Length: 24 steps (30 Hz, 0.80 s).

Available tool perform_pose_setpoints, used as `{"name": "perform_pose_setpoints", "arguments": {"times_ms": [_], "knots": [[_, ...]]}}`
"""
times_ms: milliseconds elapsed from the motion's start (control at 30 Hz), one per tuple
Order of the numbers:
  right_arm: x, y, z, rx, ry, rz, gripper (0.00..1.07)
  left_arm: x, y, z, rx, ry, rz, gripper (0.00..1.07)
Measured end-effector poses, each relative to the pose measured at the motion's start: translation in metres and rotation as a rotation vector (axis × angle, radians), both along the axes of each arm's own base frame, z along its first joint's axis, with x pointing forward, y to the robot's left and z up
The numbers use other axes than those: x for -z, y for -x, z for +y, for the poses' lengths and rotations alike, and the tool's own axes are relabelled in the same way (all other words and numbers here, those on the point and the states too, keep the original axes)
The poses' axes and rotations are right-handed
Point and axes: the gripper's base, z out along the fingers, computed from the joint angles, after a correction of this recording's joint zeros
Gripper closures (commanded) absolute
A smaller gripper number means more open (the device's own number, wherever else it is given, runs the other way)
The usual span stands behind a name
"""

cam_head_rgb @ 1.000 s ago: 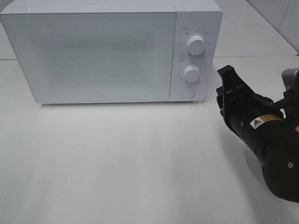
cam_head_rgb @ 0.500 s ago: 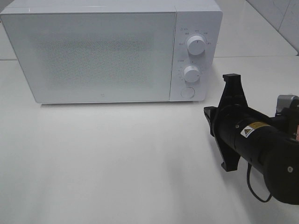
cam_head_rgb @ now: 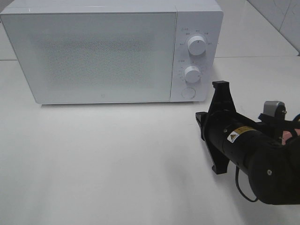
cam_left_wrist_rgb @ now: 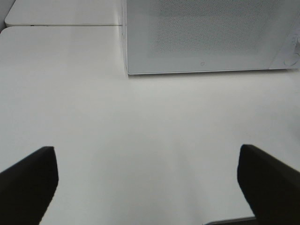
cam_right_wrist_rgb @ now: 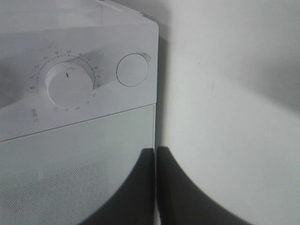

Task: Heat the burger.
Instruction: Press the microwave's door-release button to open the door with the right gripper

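The burger is out of view in every frame. The white microwave (cam_head_rgb: pixel 103 51) stands at the back of the table with its door closed. My right gripper (cam_head_rgb: pixel 200 123) hangs just in front of the microwave's lower right corner, its fingers pressed together with nothing between them. In the right wrist view the shut gripper (cam_right_wrist_rgb: pixel 155 152) points at the seam between the door (cam_right_wrist_rgb: pixel 70 159) and the table, near the round button (cam_right_wrist_rgb: pixel 132 69) and a dial (cam_right_wrist_rgb: pixel 70 84). My left gripper (cam_left_wrist_rgb: pixel 149 187) is open over bare table, facing the microwave (cam_left_wrist_rgb: pixel 206 33).
The microwave's control panel carries two dials (cam_head_rgb: pixel 196 45) and a round button (cam_head_rgb: pixel 187 93). The white table (cam_head_rgb: pixel 117 159) stretches in front of the microwave. A tiled wall (cam_head_rgb: pixel 281 18) borders the back right.
My right arm has rolled and shifted left and toward the table's front, and its jaws have closed. The microwave and the left gripper have not moved.
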Motion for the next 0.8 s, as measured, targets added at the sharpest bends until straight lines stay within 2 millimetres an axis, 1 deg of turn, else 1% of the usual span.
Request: {"name": "perform_pose_setpoints", "arguments": {"times_ms": [33,100,167,200,233,267,333,367,500,567,600,667,700,733,800], "knots": [[0.000,0.000,0.000,0.000,0.000,0.000,1.07,0.000,0.000,0.000,0.000,0.000,0.000,0.11],[0.002,-0.009,0.003,0.003,-0.017,-0.001,1.07,0.000,0.000,0.000,0.000,0.000,0.000,0.11],[0.003,-0.012,0.002,0.002,-0.014,0.002,1.07,0.000,0.000,0.000,0.000,0.000,0.000,0.11],[0.005,-0.020,0.002,0.005,-0.022,0.003,1.07,0.000,0.000,0.000,0.000,0.000,0.000,0.11],[0.005,-0.020,0.002,0.005,-0.022,0.003,1.07,0.000,0.000,0.000,0.000,0.000,0.000,0.11],[0.006,-0.026,0.002,0.002,-0.019,0.004,1.07,0.000,0.000,0.000,0.000,0.000,0.000,0.11],[0.006,-0.029,0.002,0.000,-0.019,0.003,1.07,0.000,0.000,0.000,0.000,0.000,0.000,0.11],[0.009,-0.035,0.001,0.000,-0.020,0.011,1.07,0.000,0.000,0.000,0.000,0.000,0.000,0.11],[0.012,-0.042,0.000,0.001,-0.025,0.032,1.07,0.000,0.000,0.000,0.000,0.000,0.000,0.11],[0.014,-0.050,-0.001,-0.004,-0.022,0.043,1.07,0.000,0.000,0.000,0.000,0.000,0.000,0.11],[0.014,-0.050,-0.001,-0.004,-0.022,0.043,1.07,0.000,0.000,0.000,0.000,0.000,0.000,0.11],[0.014,-0.058,-0.003,-0.001,-0.021,0.055,1.07,0.000,0.000,0.000,0.000,0.000,0.000,0.11],[0.014,-0.058,-0.003,-0.001,-0.021,0.055,1.07,0.000,0.000,0.000,0.000,0.000,0.000,0.11],[0.015,-0.064,-0.005,0.009,-0.021,0.059,1.07,0.000,0.000,0.000,0.000,0.000,0.000,0.11],[0.016,-0.067,-0.006,0.014,-0.022,0.056,1.07,0.000,0.000,0.000,0.000,0.000,0.000,0.11]]}}
